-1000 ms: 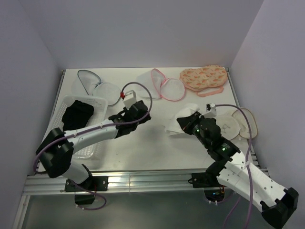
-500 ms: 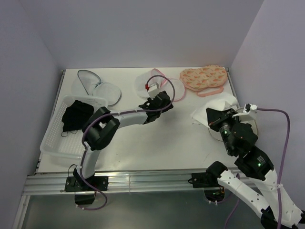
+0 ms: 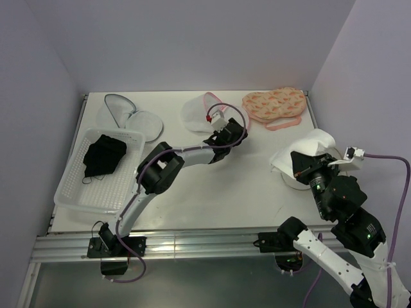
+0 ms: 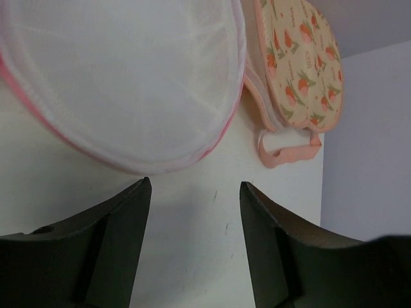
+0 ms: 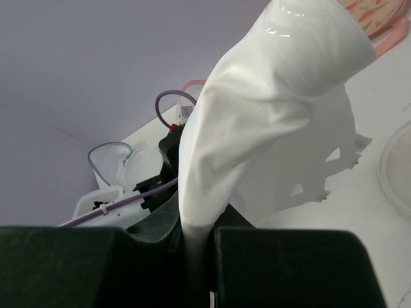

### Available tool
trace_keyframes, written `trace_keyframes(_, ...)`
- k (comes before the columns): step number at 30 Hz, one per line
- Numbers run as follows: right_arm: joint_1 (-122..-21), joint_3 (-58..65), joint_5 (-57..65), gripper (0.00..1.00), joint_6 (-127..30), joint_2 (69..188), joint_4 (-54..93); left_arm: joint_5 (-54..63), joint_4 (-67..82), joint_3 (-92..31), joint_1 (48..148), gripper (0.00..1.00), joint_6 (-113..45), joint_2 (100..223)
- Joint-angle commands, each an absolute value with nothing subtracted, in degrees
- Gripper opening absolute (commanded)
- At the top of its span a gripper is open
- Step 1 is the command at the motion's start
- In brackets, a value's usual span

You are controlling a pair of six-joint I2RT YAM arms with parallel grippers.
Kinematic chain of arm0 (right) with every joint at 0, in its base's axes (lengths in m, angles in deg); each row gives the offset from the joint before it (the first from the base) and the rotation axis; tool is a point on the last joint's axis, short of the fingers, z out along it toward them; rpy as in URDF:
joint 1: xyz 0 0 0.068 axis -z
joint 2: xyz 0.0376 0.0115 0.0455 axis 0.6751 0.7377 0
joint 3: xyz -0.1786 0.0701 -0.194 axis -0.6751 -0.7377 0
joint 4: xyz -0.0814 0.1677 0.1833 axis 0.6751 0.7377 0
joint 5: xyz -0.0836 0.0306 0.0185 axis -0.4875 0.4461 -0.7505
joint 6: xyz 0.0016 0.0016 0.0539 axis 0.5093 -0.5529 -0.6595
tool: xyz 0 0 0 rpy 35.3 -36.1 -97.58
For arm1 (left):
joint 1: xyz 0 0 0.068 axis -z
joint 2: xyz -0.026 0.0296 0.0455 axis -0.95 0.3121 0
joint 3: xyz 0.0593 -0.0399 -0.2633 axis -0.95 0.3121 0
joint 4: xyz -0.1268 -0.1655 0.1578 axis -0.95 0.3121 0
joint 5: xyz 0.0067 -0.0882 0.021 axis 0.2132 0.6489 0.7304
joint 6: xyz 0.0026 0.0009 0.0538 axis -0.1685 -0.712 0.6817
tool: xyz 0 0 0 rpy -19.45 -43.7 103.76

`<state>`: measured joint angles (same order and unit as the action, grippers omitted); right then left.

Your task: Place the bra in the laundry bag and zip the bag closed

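The black bra (image 3: 103, 156) lies in the white basket (image 3: 69, 192) at the left. The laundry bag (image 3: 196, 110), white mesh with pink trim, sits at the back centre and fills the top of the left wrist view (image 4: 122, 77). My left gripper (image 3: 232, 135) hovers just in front of the bag's right half, open (image 4: 192, 186), with only bare table between its fingers. My right gripper (image 3: 302, 163) is raised at the right, shut (image 5: 199, 237) on a white fabric piece (image 5: 270, 115) that hangs from it (image 3: 307, 147).
An orange patterned pouch (image 3: 275, 102) with a pink strap lies at the back right, close to the laundry bag (image 4: 302, 58). A white mesh pouch with grey trim (image 3: 125, 112) lies at the back left. A round white disc (image 5: 398, 167) sits under the right arm.
The left arm has stretched back and right, from mid-table to the laundry bag. The right gripper has carried the white fabric up and to the right.
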<state>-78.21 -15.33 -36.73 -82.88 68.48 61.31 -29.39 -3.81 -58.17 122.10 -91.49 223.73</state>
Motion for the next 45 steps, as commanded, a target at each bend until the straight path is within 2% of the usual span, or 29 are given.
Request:
trace_keyframes(1,-78.06,-13.45,-38.12,0.00,-81.44,67.60,62.78,-33.09,0.42,-66.34,122.18,0.63,-95.48,226.57)
trace_keyframes(8,-77.97,-13.19,-36.72,0.00,-80.91,67.94,62.69,-36.17,10.71,-71.72,121.82,0.61,-98.65,228.69)
trace_keyframes(14,-78.05,-14.07,-36.54,0.01,-80.65,67.24,62.25,-36.00,11.68,-70.31,121.30,0.59,-101.20,228.60)
trace_keyframes(19,-77.97,-14.77,-36.28,0.01,-80.47,66.98,62.16,-35.73,4.57,-65.57,120.33,0.57,-100.42,227.28)
trace_keyframes(23,-78.06,-14.77,-36.72,0.01,-80.30,66.98,62.16,-35.73,9.22,-67.42,119.98,0.53,-99.62,227.20)
trace_keyframes(35,-78.05,-16.17,-36.28,0.02,-80.65,66.36,61.72,-35.82,9.05,-48.62,119.45,0.45,-99.36,216.22)
trace_keyframes(45,-77.97,-18.37,-34.96,0.02,-81.52,66.01,60.32,-37.65,9.22,-18.42,119.45,0.45,-98.39,196.99)
